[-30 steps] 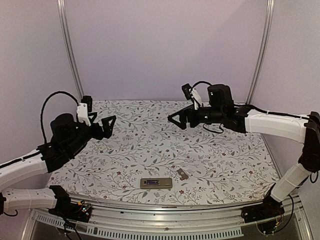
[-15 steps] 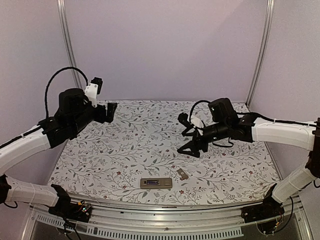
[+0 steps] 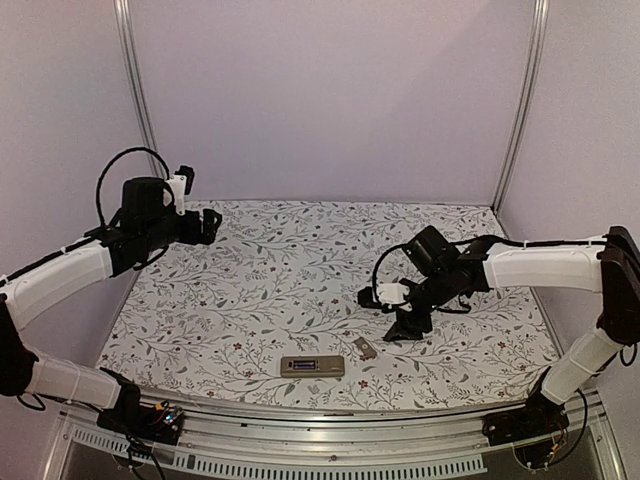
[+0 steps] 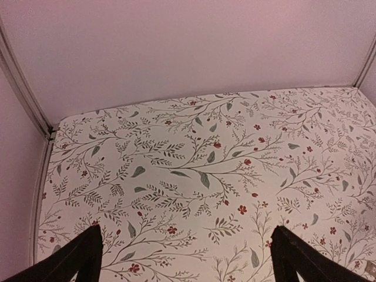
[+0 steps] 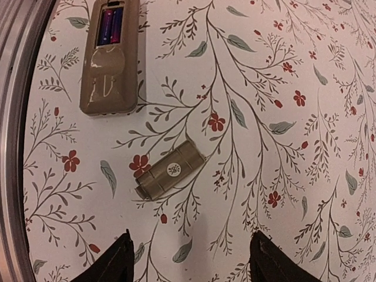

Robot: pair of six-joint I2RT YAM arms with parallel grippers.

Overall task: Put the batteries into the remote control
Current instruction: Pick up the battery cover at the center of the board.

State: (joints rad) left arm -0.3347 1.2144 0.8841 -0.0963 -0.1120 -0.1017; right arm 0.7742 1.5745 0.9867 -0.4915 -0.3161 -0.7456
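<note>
The remote control (image 5: 110, 64) lies tan-grey back up near the table's front edge, also seen from above (image 3: 312, 366). Two purple-blue batteries (image 5: 110, 24) lie side by side in its recess. A loose tan-grey cover piece (image 5: 170, 169) rests just right of the remote (image 3: 365, 348). My right gripper (image 5: 194, 261) hangs low just behind the cover, jaws apart with nothing between them; from above it (image 3: 402, 330) points down at the cloth. My left gripper (image 4: 187, 261) is open over bare cloth at the far left (image 3: 210, 225).
A flowered cloth (image 3: 300, 290) covers the table. A metal rail (image 5: 14, 147) runs along the front edge close to the remote. Pale walls and two upright posts (image 3: 135, 90) close in the back.
My right arm has swung down and toward the front edge, ending just behind the cover piece, its jaws narrowing a little. My left arm has sunk a little and pulled back to the far left.
</note>
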